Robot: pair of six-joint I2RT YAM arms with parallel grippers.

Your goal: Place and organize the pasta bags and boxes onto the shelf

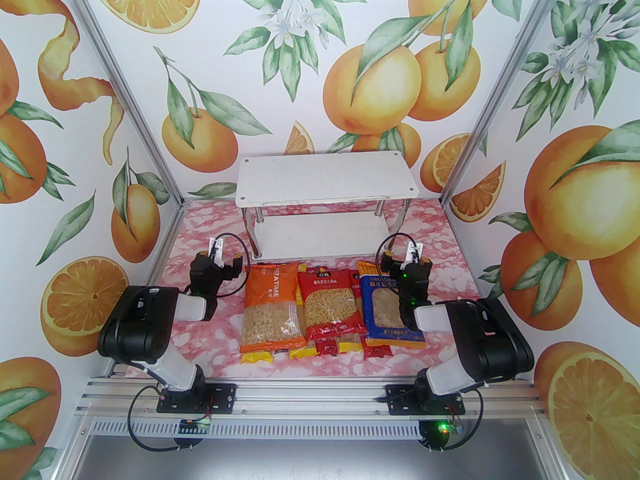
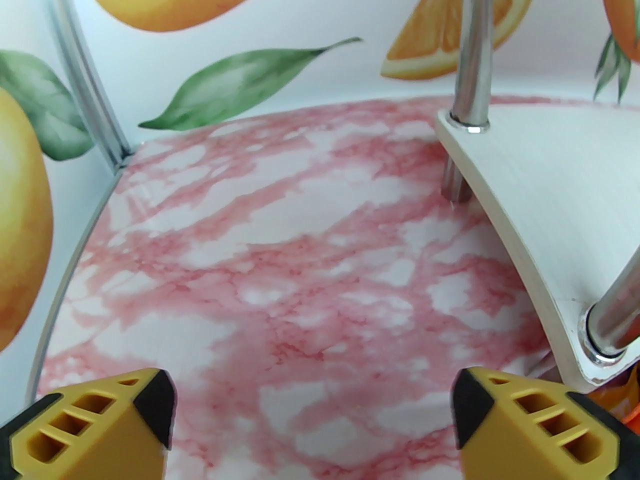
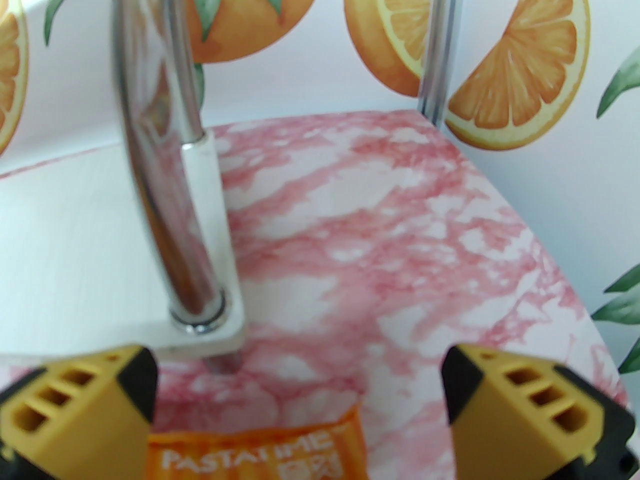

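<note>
Fingers of my left gripper (image 2: 312, 408) stand wide apart with nothing between them, off the left front corner of the shelf (image 1: 325, 178). My right gripper (image 3: 300, 393) gapes as wide, also holding nothing, by the shelf's right front leg. Just under it lies an orange wrapper end (image 3: 255, 453) printed "PASTATIME". In front of the shelf, on the pink marble table (image 1: 200, 228), three windowed bags lie side by side: an orange bag (image 1: 272, 313) reading "STATIME", a red bag (image 1: 327, 303) whose print I cannot read, and a blue bag (image 1: 387, 313). Yellow and red spaghetti packs (image 1: 327, 348) poke out beneath them.
</note>
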